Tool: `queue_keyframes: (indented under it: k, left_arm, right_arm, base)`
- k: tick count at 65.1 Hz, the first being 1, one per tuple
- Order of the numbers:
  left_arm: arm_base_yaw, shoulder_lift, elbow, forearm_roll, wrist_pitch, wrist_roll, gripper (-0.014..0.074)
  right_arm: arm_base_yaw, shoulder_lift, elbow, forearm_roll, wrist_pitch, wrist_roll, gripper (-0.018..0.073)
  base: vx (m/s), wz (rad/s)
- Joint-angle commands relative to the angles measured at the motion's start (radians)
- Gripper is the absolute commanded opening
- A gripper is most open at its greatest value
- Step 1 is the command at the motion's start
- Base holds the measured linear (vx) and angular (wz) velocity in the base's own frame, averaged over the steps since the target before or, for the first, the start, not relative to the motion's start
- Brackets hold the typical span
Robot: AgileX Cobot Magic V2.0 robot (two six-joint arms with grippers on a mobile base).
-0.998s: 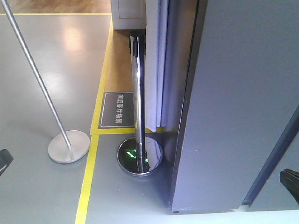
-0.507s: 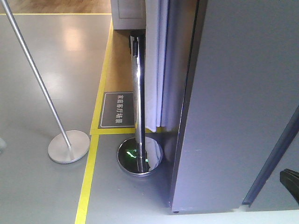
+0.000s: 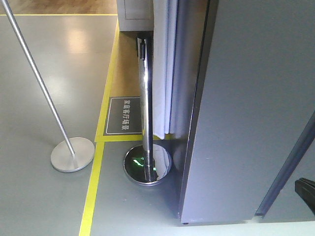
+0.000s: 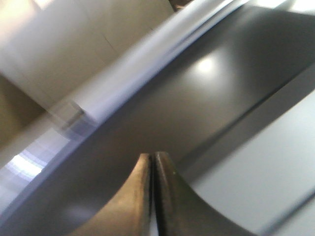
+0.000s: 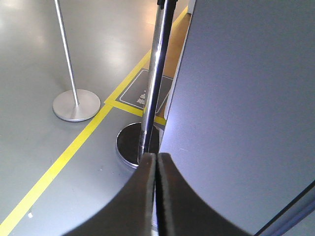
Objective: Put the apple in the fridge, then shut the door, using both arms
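The apple is out of view in every frame. The fridge (image 3: 246,123) shows as a tall grey face filling the right of the front view, and the right wrist view (image 5: 246,98). A white strip (image 3: 162,73) runs down beside its far left edge. No white interior or shelves show, and I cannot tell how the door stands. My left gripper (image 4: 153,156) is shut and empty in front of a dark grey face (image 4: 197,98) edged in white; that view is blurred. My right gripper (image 5: 157,156) is shut and empty, close to the grey face; a dark part of it shows in the front view (image 3: 306,194).
A chrome stanchion post (image 3: 145,98) with a round mirrored base (image 3: 147,164) stands just left of the fridge. A second thin post (image 3: 34,73) on a flat disc base (image 3: 72,154) stands further left. Yellow floor tape (image 3: 93,187) and a dark floor sign (image 3: 124,115) lie between them.
The dark tip of my left gripper, at the front view's left edge one second ago, has left that view. The right gripper's part at the lower right has not moved.
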Motion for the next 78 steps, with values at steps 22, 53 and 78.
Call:
queue_keyframes:
  k: [22,53,78]
  left_arm:
    - [-0.058,0.002,0.181,-0.442,0.158,1.212,-0.0006]
    - [-0.069,-0.363,0.238,-0.438,0.475,1.23,-0.0006]
    - [-0.07,-0.497,0.238,-0.397,0.536,1.228,-0.0006]
  right_arm:
    - [-0.005,0.007,-0.027,0.035,-0.049,-0.004,-0.0003]
    - [-0.005,0.007,-0.027,0.035,-0.049,-0.004,-0.0003]
    - [-0.005,0.006,-0.027,0.035,-0.046,-0.004,-0.0003]
  base:
    - [0.0,0.0]
    - [0.0,0.0]
    - [0.0,0.0]
